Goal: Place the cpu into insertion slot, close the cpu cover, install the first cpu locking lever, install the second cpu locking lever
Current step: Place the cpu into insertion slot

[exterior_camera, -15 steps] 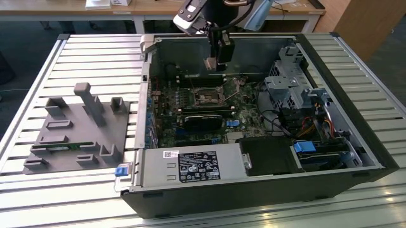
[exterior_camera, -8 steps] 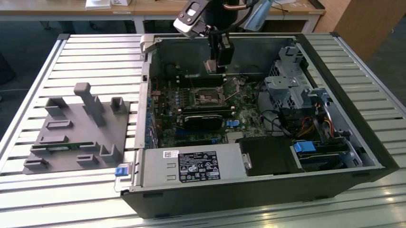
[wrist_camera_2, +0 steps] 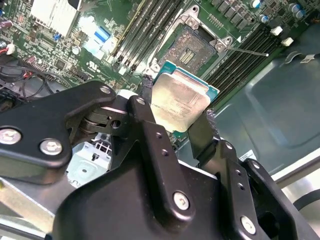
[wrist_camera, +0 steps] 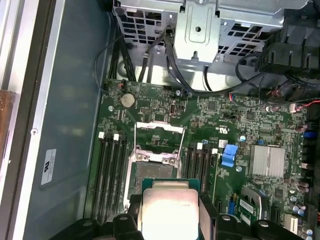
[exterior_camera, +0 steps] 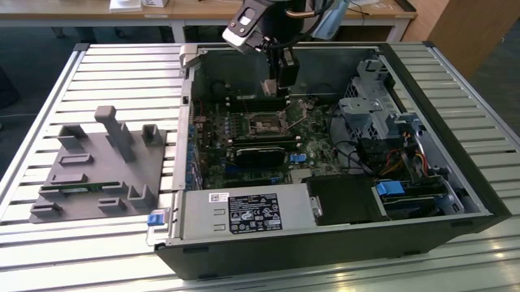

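Second wrist view has the end effector (wrist_camera_2: 176, 117) clamped on the cpu (wrist_camera_2: 182, 97), gripping it by two opposite edges, silver top facing the camera. Chip's up in the air near the slot (wrist_camera_2: 192, 47), not seated in it, and the slot's dark centre is bare. First wrist view shows the cover (wrist_camera: 160, 126) flipped up off the slot, with memory slots (wrist_camera: 112, 175) on either side. Exterior view: arm (exterior_camera: 260, 18) reaches down into the open PC case (exterior_camera: 455, 182) lying on the slatted tabletop (exterior_camera: 122, 79), grey holder (exterior_camera: 97, 170) off on the exterior view's left.
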`<state>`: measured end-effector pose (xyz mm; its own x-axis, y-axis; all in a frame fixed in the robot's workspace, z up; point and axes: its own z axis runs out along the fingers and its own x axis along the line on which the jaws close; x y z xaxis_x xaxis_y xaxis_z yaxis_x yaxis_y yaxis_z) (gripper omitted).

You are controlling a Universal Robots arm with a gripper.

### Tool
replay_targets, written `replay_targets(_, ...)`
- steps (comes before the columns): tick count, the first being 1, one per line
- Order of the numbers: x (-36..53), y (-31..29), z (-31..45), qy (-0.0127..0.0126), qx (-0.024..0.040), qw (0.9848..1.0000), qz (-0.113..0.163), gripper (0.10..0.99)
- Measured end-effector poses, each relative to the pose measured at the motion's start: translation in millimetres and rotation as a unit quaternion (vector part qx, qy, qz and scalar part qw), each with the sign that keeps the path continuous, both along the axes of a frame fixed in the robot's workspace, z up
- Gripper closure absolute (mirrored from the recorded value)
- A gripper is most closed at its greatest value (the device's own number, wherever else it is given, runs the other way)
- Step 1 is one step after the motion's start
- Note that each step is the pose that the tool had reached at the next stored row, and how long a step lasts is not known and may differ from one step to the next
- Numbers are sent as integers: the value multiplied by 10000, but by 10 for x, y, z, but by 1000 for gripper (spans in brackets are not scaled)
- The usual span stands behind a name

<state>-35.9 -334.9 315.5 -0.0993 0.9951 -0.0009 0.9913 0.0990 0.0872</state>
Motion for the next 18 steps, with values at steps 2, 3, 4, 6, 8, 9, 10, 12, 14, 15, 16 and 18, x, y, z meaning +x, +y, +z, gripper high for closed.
replay_targets(2,0,0,-18,0,0,10000,0,549)
replay_targets(3,0,0,-26,0,0,10000,0,549)
replay_targets(4,0,0,-35,0,0,10000,0,549)
replay_targets(6,0,0,-52,0,0,10000,0,549)
replay_targets(8,0,0,-68,0,0,10000,0,549)
replay_targets(9,0,0,-76,0,0,10000,0,549)
replay_targets(10,0,0,-82,0,0,10000,0,549)
replay_targets(12,0,0,-97,0,0,10000,0,549)
replay_targets(14,0,0,-113,-1,0,10000,0,549)
replay_targets(15,0,0,-120,-1,0,10000,0,549)
replay_targets(16,0,0,-128,-1,0,10000,1,549)
replay_targets(18,0,0,-143,-2,0,10000,0,549)
